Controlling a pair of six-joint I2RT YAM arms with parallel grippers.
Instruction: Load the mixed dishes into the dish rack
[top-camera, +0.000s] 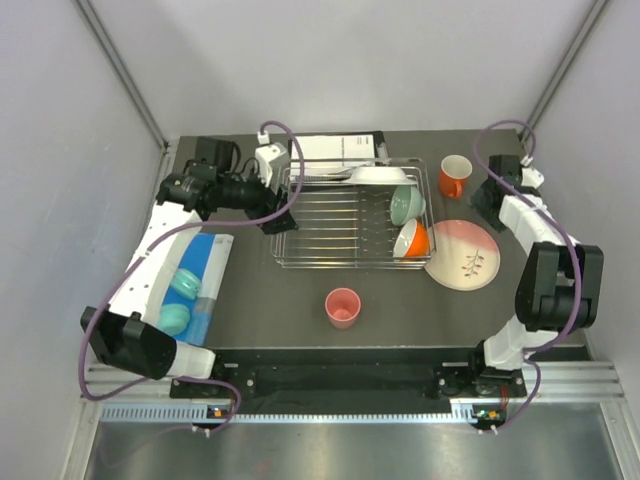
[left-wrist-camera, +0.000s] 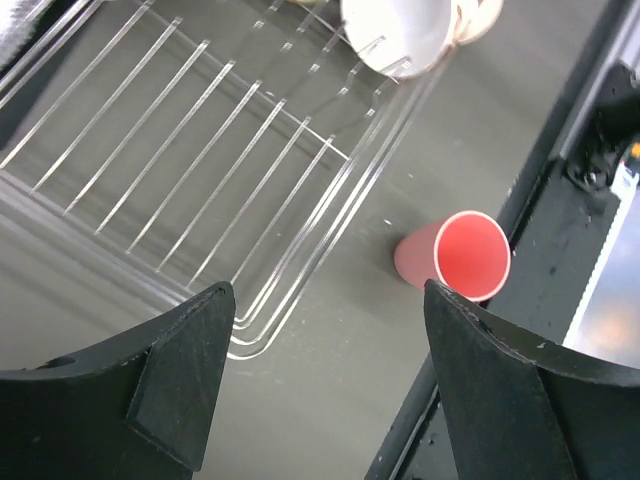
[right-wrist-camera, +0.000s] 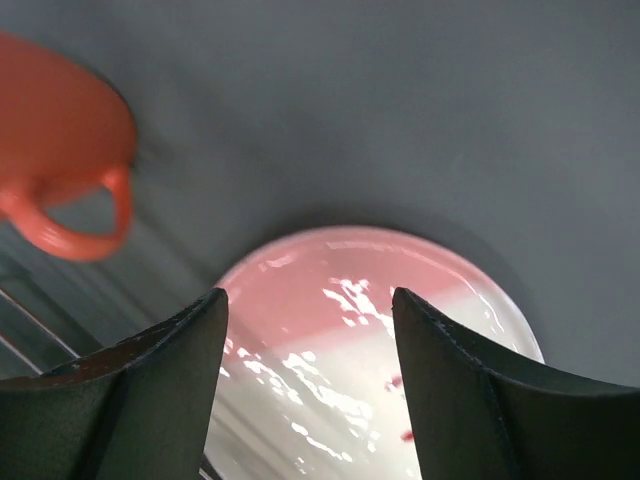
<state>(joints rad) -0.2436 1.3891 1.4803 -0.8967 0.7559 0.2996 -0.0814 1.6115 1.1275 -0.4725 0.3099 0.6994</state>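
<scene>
three dishes racked, three waiting on the table, both pincers released

**risks first**
- right gripper (right-wrist-camera: 310, 297) is hovering with its jaws apart and nothing between them, directly over the pale pink plate (top-camera: 465, 255).
- the plate is lying flat on the table (top-camera: 260, 310), just right of the rack. a finger is likely to skate on the glazed rim instead of getting under it, shoving the plate into the rack wires.
- orange mug (top-camera: 455, 177) is standing just far of the plate, handle side showing blurred in the right wrist view. a wide swing of the arm could be clipping it and tipping it over.
- left gripper (left-wrist-camera: 328, 292) is hanging released and holding nothing, above the near-left part of the dish rack (top-camera: 320, 222). dropping toward the pink cup (top-camera: 342, 307) from there risks a finger snagging the raised wire side and dragging the whole rack.
- the cup is small and light, so an off-centre pinch could be knocking it over.

**containers**
- the rack is holding three dishes: white plate (top-camera: 380, 175) at the far side, mint-green bowl (top-camera: 405, 205) and orange bowl (top-camera: 413, 240) on edge at the right end.
- the pink cup is standing mouth up, near of the rack, showing nothing inside.
- blue sheet (top-camera: 210, 255) at left is carrying teal pieces (top-camera: 183, 283).
</scene>
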